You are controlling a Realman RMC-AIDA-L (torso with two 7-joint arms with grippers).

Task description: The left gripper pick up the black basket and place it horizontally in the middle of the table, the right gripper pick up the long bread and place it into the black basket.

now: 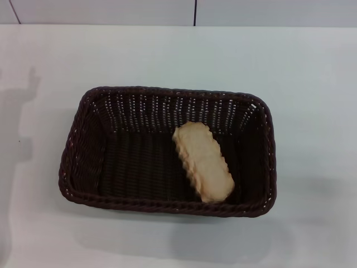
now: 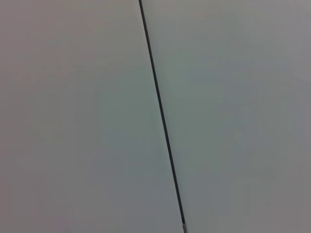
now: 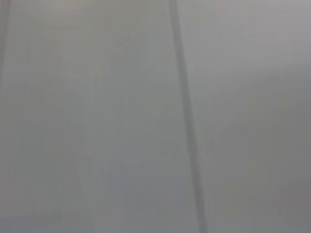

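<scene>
Tan long bread (image 1: 203, 162) inside black basket (image 1: 83, 151)

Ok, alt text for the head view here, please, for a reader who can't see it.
A long bread lies pale side up, at a slant, in the right half of a black basket. The basket sits lengthwise across the middle of a white table. No gripper or arm is in this view.

A bare test bench, lab-like rather than homely — a plain white table (image 1: 312, 84) backed by pale wall panels (image 1: 100, 11) split by a dark seam (image 1: 195, 12); only a basket (image 1: 167, 205) with bread (image 1: 203, 162) on it.
</scene>
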